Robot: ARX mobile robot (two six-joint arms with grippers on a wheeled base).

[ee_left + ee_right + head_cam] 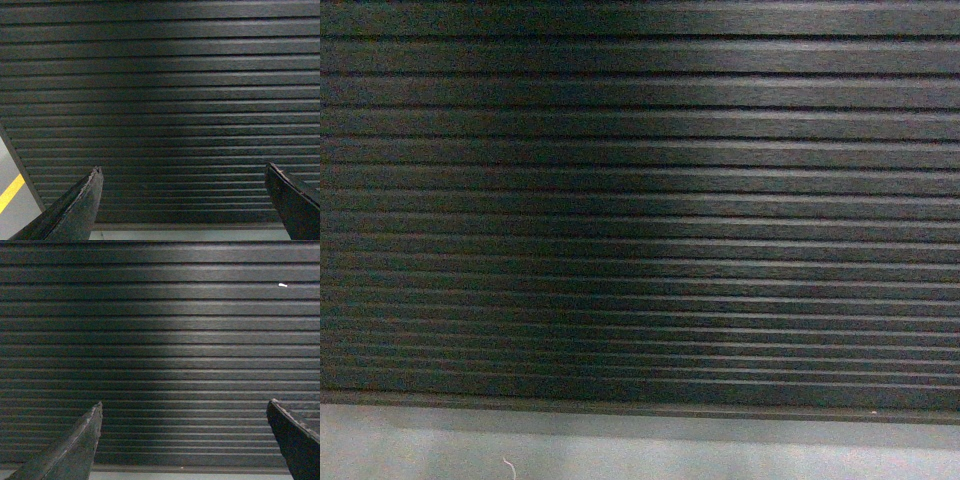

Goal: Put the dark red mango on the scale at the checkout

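Head view: I see only a dark ribbed wall [640,200], with a strip of grey floor [640,450] at 6 o'clock. No mango, no scale.
Left wrist view: my left claw [182,200] is wide open and holds nothing. Same wall; a yellow floor line [10,192] at 8 o'clock.
Right wrist view: my right claw [184,440] is wide open too, empty. A tiny white speck [283,285] at 2 o'clock.
Mango: I can't see it anywhere.
How far along: I can't tell; no mango on any scale shows here.

Dark red mango and scale not visible in any view; all three cameras show only a dark ribbed panel [640,200] filling the frame.
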